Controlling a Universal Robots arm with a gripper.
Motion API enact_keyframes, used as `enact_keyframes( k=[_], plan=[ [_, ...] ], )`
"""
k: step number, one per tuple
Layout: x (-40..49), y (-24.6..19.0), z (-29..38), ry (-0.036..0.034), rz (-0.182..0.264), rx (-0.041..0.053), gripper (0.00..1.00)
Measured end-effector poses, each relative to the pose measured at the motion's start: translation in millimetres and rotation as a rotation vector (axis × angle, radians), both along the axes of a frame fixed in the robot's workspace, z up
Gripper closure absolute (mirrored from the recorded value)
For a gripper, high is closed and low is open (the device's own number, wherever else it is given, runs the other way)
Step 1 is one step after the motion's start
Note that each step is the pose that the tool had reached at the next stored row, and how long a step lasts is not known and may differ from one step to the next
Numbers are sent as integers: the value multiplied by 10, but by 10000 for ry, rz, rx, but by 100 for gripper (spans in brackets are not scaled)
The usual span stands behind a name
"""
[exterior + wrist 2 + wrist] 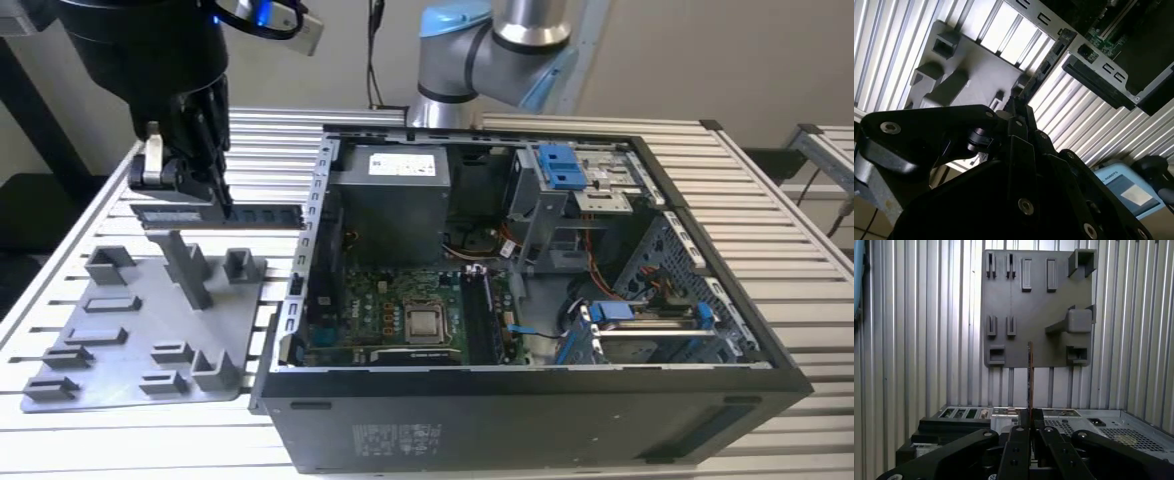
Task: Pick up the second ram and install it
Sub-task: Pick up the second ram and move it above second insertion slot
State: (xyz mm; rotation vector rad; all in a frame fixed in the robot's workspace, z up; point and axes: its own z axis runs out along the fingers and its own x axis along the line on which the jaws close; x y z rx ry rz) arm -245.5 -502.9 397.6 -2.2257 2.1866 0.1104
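The end effector is closed on the second ram and holds it level, lengthwise, just above the tall post of the grey tray. Tray and ram are at the exterior view's left of the open computer case, which stands on the slatted bench. In the first wrist view the ram shows edge-on, clamped between the fingers, with the tray beyond it.

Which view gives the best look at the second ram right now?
Exterior view: the second ram shows lengthwise, clamped in the gripper above the grey tray. First wrist view shows it edge-on; second wrist view, foreshortened past the gripper.
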Motion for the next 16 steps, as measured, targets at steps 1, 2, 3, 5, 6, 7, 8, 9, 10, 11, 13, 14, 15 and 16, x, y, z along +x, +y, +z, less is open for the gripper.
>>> enact_keyframes(
  k=[1,2,3,5,6,7,8,9,10,11,13,14,15,16],
  plan=[
    [16,0,0,0,0,0,86],
    [34,0,0,-1,0,0,86],
    [55,0,0,0,0,0,86],
    [111,0,0,0,-1,0,86],
    [140,0,0,0,-1,0,86],
    [170,0,0,0,0,0,86],
    [201,0,0,0,0,-1,86],
    [235,0,0,0,1,0,86],
    [272,0,0,0,0,0,86],
    [310,0,0,0,0,0,86],
    [386,0,0,0,-1,-1,86],
    [424,0,0,0,0,0,86],
    [459,0,0,-1,0,0,86],
    [493,0,0,0,-1,0,86]
  ],
)
